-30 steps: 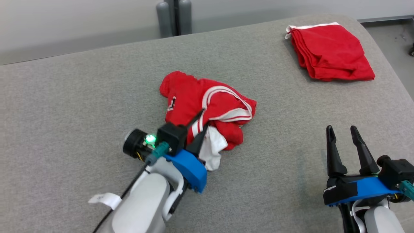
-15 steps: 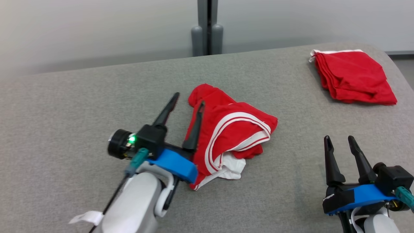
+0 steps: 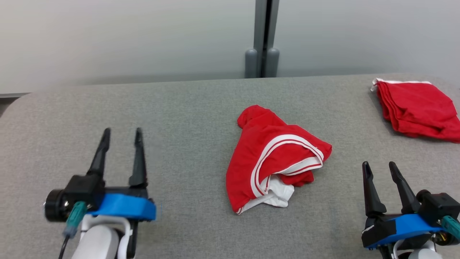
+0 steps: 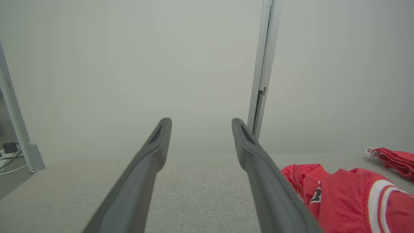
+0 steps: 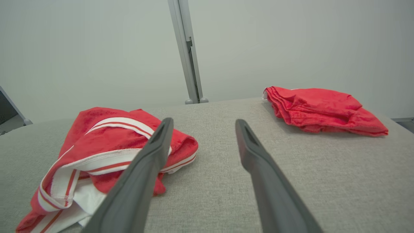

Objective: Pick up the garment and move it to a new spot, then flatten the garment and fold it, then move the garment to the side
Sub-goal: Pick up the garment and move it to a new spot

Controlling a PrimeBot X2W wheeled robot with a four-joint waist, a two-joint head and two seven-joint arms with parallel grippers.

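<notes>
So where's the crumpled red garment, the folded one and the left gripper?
crumpled red garment point(image 3: 287, 154), head view, red cloth inside the stripes.
folded red garment point(image 3: 417, 108), head view, top layer.
left gripper point(image 3: 122, 131), head view, between its fingertips.

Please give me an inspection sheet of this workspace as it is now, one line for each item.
Surface: grey fabric-covered table, smooth.
Job's things: crumpled red garment with white stripes, loose mid-table, not flattened.
Clutter: folded red garment at far right edge.
Grippers: left gripper and right gripper, jaws open, empty, apart from cloth.
Cables: dark cable at left wrist; wires on floor, seen in left wrist view.
Surroundings: pale wall, grey post.
</notes>
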